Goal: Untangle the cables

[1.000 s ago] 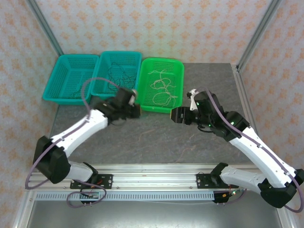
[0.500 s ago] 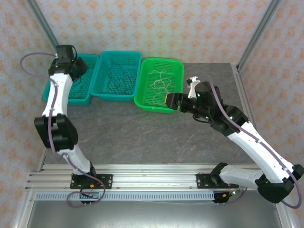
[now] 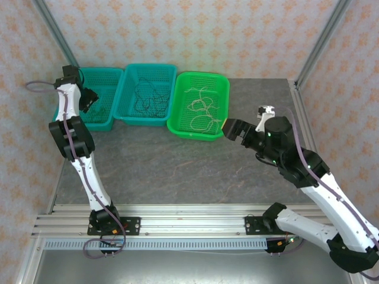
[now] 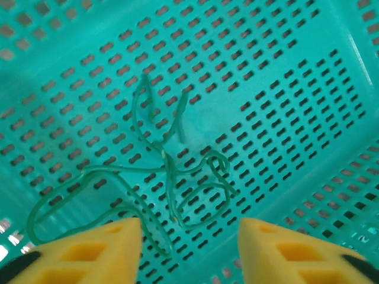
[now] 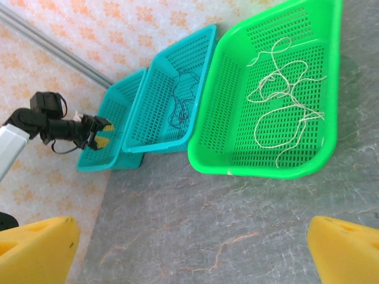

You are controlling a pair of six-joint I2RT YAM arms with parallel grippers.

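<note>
Left gripper (image 4: 189, 254), fingers spread, hovers over a thin green wire (image 4: 168, 177) in a teal perforated plastic basket (image 4: 284, 89); right gripper (image 5: 192, 251) gapes wide.

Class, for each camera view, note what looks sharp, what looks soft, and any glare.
Top external: even light, no glare on the table. Left wrist: green cable sharp, yellow left fingers softer at the bottom edge. Right wrist: cream cables crisp, yellow right fingers blurred in the corners.
</note>
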